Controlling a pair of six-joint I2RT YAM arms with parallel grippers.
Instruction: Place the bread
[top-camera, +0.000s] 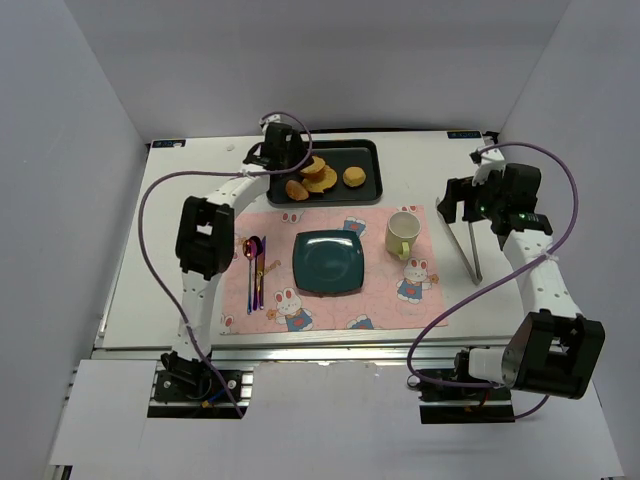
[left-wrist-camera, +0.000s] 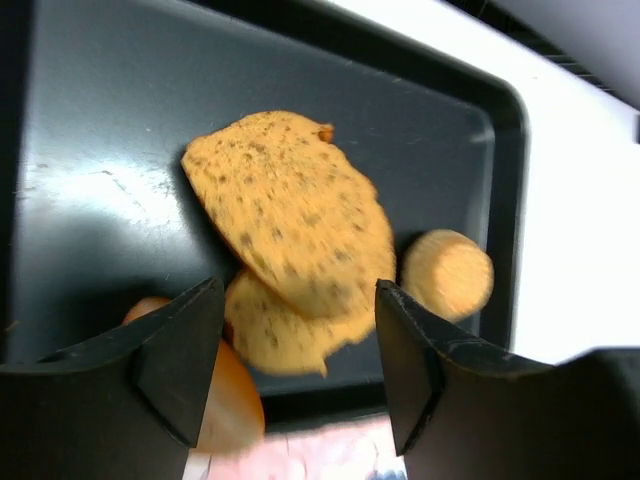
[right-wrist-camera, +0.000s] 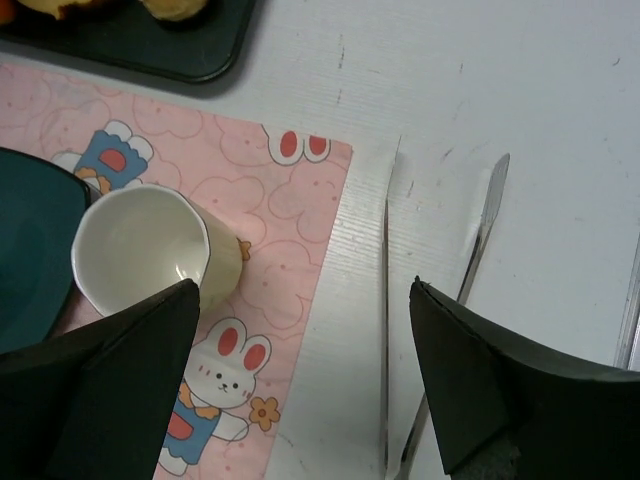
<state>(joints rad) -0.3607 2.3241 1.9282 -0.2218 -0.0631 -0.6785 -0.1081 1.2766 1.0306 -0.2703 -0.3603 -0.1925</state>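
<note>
Left claw (left-wrist-camera: 298, 300) spread wide, bread (left-wrist-camera: 285, 200) just ahead, not gripped

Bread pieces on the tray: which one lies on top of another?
The largest flat oval slice; it overlaps the smaller slice beneath, while the round bun sits alongside.

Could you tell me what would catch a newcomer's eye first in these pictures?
The pink bunny placemat at mid-table stands out most, with a dark teal square plate at its centre and a cream mug beside it. At the far edge, the left gripper hangs open over the black tray, just above the large bread slice, which overlaps a second slice.
</note>
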